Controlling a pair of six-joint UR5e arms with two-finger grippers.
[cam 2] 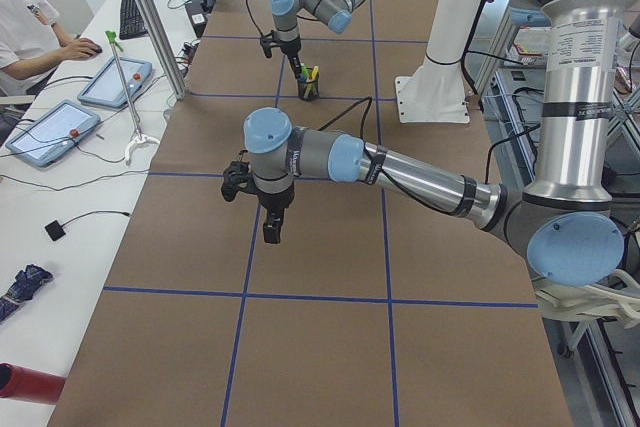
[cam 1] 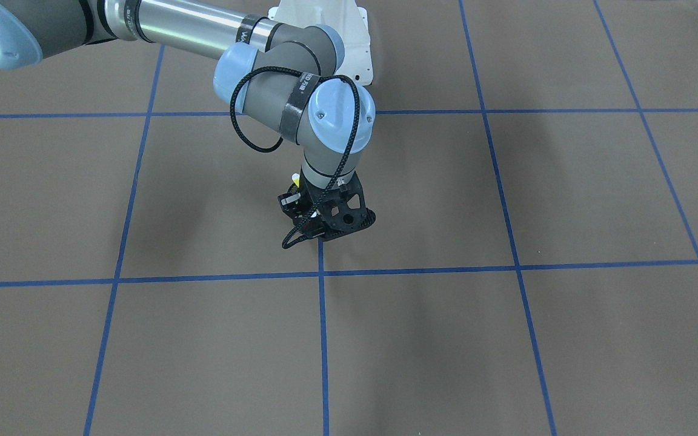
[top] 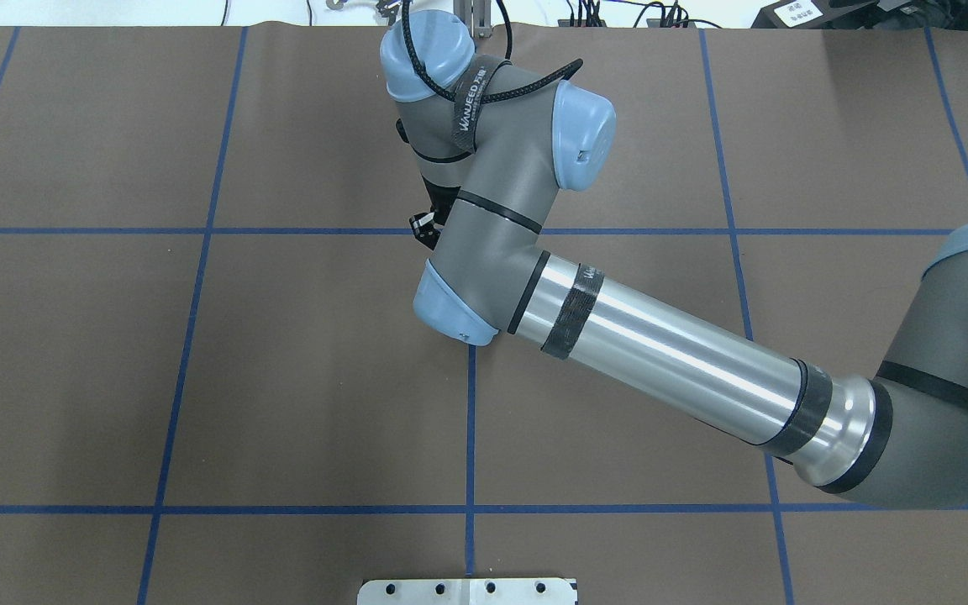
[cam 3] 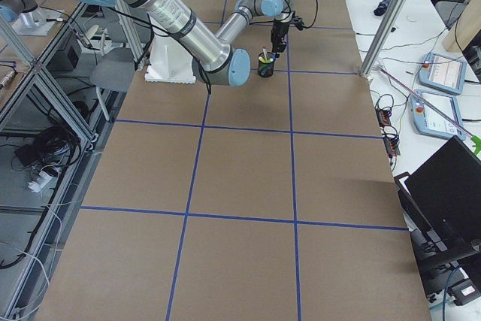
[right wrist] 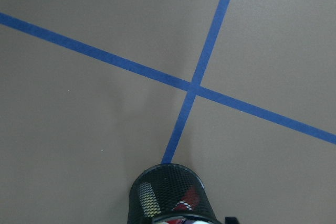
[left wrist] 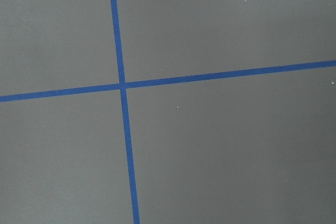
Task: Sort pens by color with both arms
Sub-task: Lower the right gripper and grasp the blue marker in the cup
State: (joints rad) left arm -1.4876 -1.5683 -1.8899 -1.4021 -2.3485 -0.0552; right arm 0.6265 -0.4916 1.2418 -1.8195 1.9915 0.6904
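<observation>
Right arm [top: 669,353]: polished silver tube, dark grey joint housings, thin black rings at the seams.
Caps [cam 1: 340,115]: light blue, rounded, a small dark dot on each face.
Cable [cam 1: 232,103]: black, braided, looping off the wrist just above the gripper.
Straps [top: 471,101]: black bands with white lettering, one above the gripper, one on the tube.
Right gripper [cam 1: 325,215]: black, bracket pierced with round holes.
Left arm [cam 2: 420,172]: same silver, grey and blue; black cable alongside.
Left gripper [cam 2: 272,227]: black.
Base [top: 467,591]: white plate, row of dark holes.

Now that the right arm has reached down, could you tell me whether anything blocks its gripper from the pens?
Nothing visible does: the right gripper is closing at the tops of the pens, which stand in the mesh cup.
</observation>
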